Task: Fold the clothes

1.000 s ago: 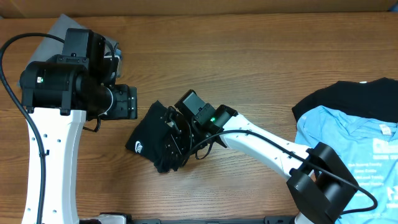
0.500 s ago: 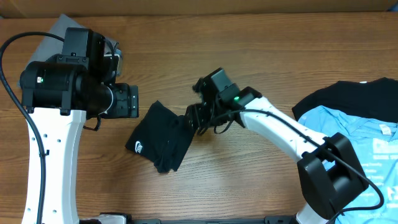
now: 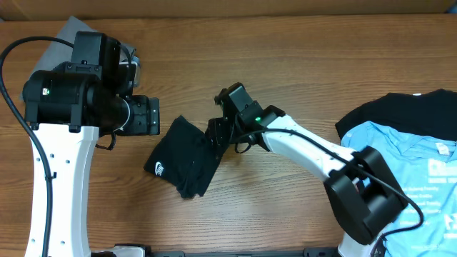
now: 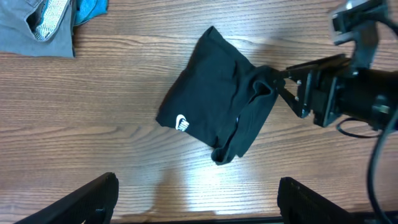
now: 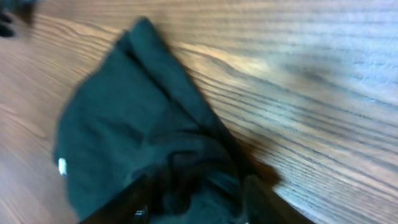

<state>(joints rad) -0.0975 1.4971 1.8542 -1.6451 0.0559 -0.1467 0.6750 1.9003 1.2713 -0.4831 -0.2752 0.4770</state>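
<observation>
A black folded garment (image 3: 180,157) with a small white logo lies on the wooden table left of centre. It also shows in the left wrist view (image 4: 214,102) and the right wrist view (image 5: 130,137). My right gripper (image 3: 214,135) is at the garment's right edge. Its fingers (image 5: 199,199) are spread open with bunched black cloth between them, and it shows in the left wrist view (image 4: 283,84) too. My left gripper (image 3: 148,116) hovers above the table just left of the garment, open and empty (image 4: 198,186).
A grey garment (image 3: 71,32) lies at the far left corner, with a blue item (image 4: 90,9) beside it. A light blue T-shirt (image 3: 407,168) lies on a black shirt (image 3: 400,111) at the right edge.
My right gripper moved off the middle of the black garment and swung away and right. It has since come back left to the garment's right edge. The left arm has not moved.
</observation>
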